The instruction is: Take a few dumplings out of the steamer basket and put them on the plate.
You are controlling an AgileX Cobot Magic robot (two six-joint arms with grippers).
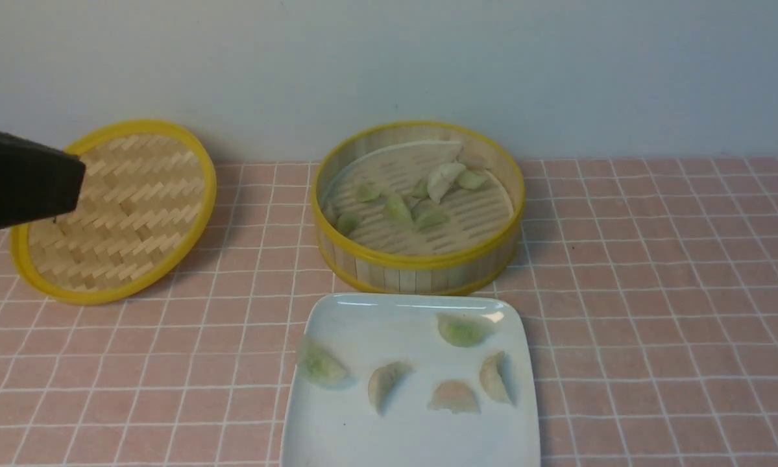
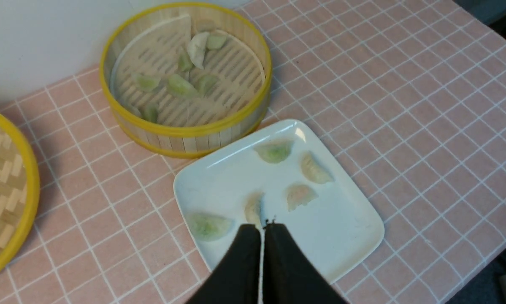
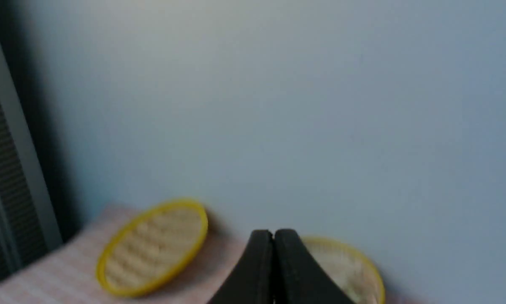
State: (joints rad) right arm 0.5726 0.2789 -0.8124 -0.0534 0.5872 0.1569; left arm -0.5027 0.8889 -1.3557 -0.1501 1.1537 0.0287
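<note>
Left gripper [image 2: 261,228] pressed together, empty; plate [image 2: 345,228] ahead of its tips, 5 dumplings [image 2: 299,196] on it. Right gripper [image 3: 273,234] likewise together, empty. Transfer likely complete; further pick needs jaws opening above steamer basket [image 2: 185,131].

Soft, even indoor light, slightly dim and cool, with no hard shadows. In the front view the left gripper [image 1: 74,185] is a black, out-of-focus shape without surface detail. Beyond it, the lid [image 1: 113,211] and the steamer basket [image 1: 418,263] cast faint grey shadows on the cloth [image 1: 655,292], on the side away from that gripper. The plate [image 1: 337,428] shows a thin white glare streak along its far rim. The right wrist view is heavily blurred: past the right gripper [image 3: 273,232], lid and basket are smeared yellow ovals and the wall [image 3: 320,105] is blank grey-blue.
</note>
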